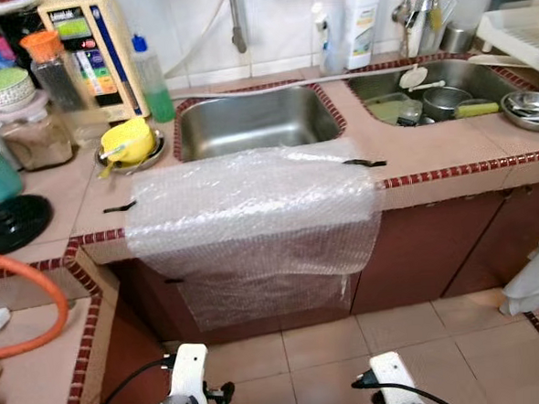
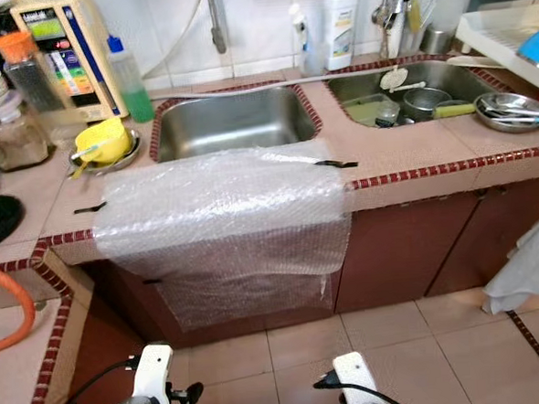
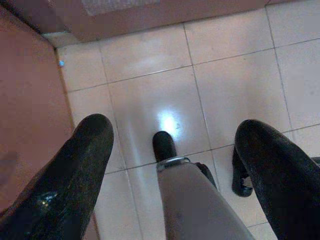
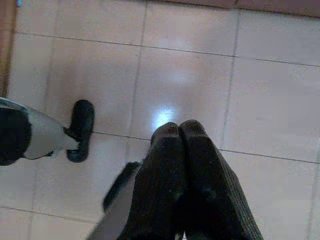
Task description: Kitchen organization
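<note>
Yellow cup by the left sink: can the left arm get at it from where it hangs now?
Probably not yet. The yellow plastic cup sits back on the tiled counter, while the open left end effector hangs low over the floor; nothing blocks a lift, though.

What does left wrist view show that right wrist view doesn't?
Left wrist view: the left gripper with jaws spread wide, and the reddish-brown cabinet base running along the floor beside it. Right wrist view: the right gripper with jaws pressed together, plus part of the robot's other arm low over the floor. Shared: both look down along idle black fingers at the same glossy pale floor tiles with a light glare; neither holds anything.
</note>
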Motion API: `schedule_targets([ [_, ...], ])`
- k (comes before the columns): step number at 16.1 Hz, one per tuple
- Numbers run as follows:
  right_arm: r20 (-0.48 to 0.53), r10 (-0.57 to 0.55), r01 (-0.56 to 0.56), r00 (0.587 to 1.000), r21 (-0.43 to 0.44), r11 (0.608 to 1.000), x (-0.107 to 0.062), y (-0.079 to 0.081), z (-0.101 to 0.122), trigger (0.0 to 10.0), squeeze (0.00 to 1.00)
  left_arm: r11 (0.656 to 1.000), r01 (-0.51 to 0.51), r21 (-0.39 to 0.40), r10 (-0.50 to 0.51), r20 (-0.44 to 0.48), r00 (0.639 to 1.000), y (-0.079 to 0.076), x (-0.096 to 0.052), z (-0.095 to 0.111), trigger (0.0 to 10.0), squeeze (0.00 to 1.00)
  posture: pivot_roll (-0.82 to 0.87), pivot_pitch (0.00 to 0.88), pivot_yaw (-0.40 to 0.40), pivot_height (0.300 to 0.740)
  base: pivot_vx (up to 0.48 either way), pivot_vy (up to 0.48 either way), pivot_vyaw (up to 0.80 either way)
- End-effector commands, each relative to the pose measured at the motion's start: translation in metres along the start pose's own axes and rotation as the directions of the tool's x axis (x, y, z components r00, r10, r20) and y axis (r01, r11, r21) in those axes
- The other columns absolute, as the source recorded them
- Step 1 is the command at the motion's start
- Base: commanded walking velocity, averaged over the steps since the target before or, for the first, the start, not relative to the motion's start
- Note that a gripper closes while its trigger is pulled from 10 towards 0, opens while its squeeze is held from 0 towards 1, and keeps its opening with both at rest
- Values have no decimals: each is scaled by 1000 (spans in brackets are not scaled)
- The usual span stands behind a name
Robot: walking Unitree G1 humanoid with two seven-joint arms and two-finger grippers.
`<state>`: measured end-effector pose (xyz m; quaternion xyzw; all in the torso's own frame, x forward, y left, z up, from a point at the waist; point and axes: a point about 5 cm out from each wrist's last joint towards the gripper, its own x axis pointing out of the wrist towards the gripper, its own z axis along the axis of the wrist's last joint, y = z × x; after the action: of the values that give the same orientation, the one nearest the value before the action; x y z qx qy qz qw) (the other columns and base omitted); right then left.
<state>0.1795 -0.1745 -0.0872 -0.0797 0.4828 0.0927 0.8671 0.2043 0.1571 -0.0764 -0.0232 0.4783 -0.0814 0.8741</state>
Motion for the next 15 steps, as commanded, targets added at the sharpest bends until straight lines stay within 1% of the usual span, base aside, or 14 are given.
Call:
schedule_targets([
  [1, 5, -8, 8, 1000, -13, 1000, 0, -2, 2, 10000, 0, 1000, -9, 24, 9, 7, 1000, 2, 0, 5, 10000, 0, 3, 0, 74, 740, 0, 0, 0],
  [8, 12, -12, 12, 1000, -17, 1000, 0, -4, 5, 10000, 0, 999, -10, 43, 9, 2, 1000, 2, 0, 5, 10000, 0, -1, 0, 76, 740, 0, 0, 0],
  [12, 12, -14, 14, 1000, -16, 1000, 0, -4, 5, 10000, 0, 999, -7, 49, 7, 0, 1000, 2, 0, 5, 10000, 0, -1, 0, 76, 740, 0, 0, 741],
  [14, 9, -15, 15, 1000, -10, 1000, 0, -4, 3, 10000, 0, 998, 2, 57, -2, 0, 1000, 1, 0, 4, 10000, 0, -3, 0, 78, 740, 0, 0, 0],
  [15, -2, -13, 13, 1000, -10, 1000, -1, -3, -2, 10000, 0, 998, 10, 59, -10, -8, 1000, 1, 0, 1, 10000, 0, -2, 0, 78, 740, 0, 0, 0],
])
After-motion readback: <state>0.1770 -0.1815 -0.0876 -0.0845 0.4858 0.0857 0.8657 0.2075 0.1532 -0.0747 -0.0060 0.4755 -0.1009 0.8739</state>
